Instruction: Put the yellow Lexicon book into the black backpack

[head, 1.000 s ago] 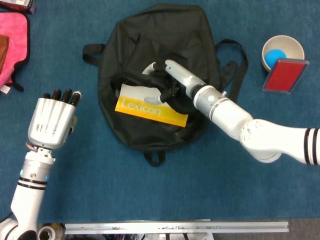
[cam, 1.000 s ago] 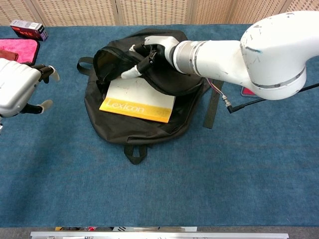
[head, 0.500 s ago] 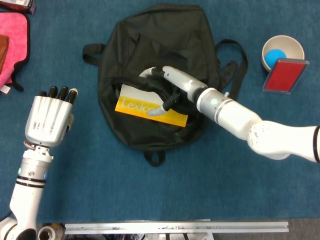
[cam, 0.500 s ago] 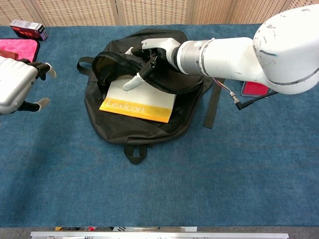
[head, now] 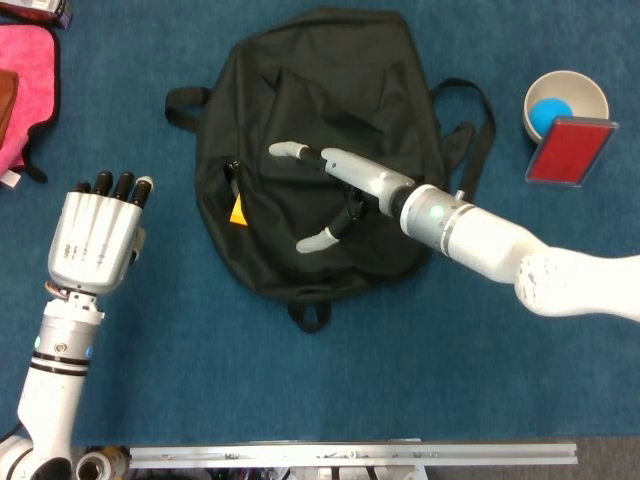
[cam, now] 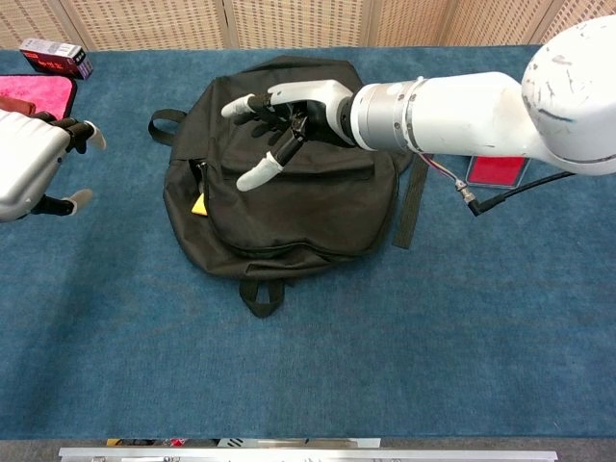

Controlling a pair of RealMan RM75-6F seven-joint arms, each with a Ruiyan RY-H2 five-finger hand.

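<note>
The black backpack (head: 320,130) (cam: 289,207) lies flat on the blue cloth. Its flap is down over the yellow Lexicon book, and only a small yellow corner (head: 238,212) (cam: 198,204) peeks from the opening on the left side. My right hand (head: 335,195) (cam: 284,111) hovers over the middle of the backpack with its fingers spread, holding nothing. My left hand (head: 95,240) (cam: 34,164) stays well left of the backpack above the cloth, fingers straight and empty.
A cup (head: 566,100) with a blue ball and a red flat case (head: 570,150) (cam: 493,170) sit at the right. A pink cloth (head: 22,90) (cam: 34,96) and a small dark box (cam: 56,56) lie at the far left. Backpack straps (head: 470,130) trail right.
My right hand let go of the backpack flap and lifted with fingers spread. The flap dropped over the book, leaving only a yellow corner showing. The left hand barely moved.
</note>
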